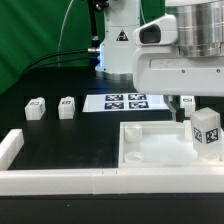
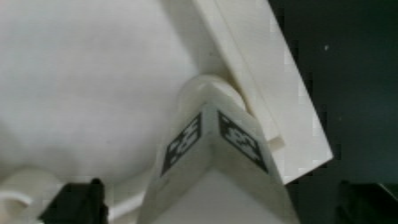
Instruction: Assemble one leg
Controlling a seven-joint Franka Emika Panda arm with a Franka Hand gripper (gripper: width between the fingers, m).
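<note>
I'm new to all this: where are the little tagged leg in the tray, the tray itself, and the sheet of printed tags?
leg [image 1: 207, 131]: exterior view, its tagged face.
tray [image 1: 140, 150]: exterior view, bare floor.
marker board [image 1: 124, 101]: exterior view, its middle.

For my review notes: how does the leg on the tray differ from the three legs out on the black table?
The leg on the tray stands upright at the tray's near right corner, looking bigger; the three loose legs lie low on the black table, apart from the tray. All are white with fiducial tags.
</note>
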